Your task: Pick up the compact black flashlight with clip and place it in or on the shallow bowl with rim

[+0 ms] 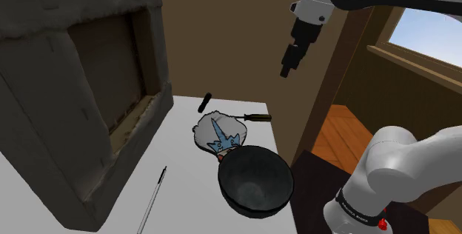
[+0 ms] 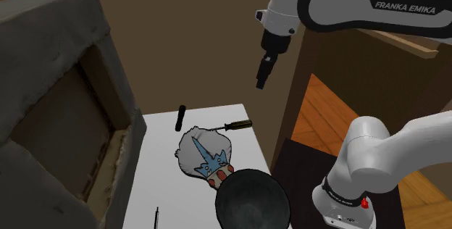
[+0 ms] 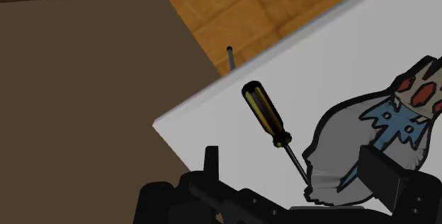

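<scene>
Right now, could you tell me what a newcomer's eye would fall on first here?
Probably the big dark bowl on the white table, low in the shoulder view, with a grey-and-blue toy right beside it. The black gripper hangs high above, and the small black flashlight lies beyond the toy.

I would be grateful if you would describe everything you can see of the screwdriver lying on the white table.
The screwdriver has a black handle with amber-yellow stripes, a dark collar and a thin dark shaft. It lies flat on the white table, its handle end close to the table's edge and its shaft pointing at the flat grey-and-blue figure. The tip reaches that figure's outline, but I cannot tell whether it touches it or slips beneath. Nothing else touches it.
</scene>
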`<state>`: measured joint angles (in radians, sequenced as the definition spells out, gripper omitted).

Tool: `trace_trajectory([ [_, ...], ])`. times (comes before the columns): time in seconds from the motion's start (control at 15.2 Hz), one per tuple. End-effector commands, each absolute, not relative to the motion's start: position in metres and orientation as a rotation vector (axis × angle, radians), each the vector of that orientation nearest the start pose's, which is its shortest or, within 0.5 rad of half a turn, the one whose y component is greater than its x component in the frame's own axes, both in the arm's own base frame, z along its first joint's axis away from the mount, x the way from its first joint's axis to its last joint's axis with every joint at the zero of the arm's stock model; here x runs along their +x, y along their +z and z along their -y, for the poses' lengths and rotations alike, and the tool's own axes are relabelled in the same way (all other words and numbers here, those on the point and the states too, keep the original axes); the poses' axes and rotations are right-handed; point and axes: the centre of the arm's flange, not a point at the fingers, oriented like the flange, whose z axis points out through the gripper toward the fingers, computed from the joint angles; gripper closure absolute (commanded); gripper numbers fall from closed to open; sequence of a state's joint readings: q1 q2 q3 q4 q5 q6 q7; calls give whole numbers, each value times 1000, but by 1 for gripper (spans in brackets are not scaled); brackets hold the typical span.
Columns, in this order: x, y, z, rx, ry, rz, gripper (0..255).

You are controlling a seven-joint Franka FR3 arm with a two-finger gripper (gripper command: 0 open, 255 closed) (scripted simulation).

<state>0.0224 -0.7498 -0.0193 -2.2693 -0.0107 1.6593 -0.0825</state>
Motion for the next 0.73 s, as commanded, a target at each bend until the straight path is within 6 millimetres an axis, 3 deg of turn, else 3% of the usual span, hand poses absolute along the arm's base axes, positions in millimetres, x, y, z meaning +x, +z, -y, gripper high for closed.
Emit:
trace_trajectory([
  [0.0, 326, 629, 2, -3134, -220, 141, 0],
  [0.66, 425, 571, -75, -3103, -144, -491, 0],
])
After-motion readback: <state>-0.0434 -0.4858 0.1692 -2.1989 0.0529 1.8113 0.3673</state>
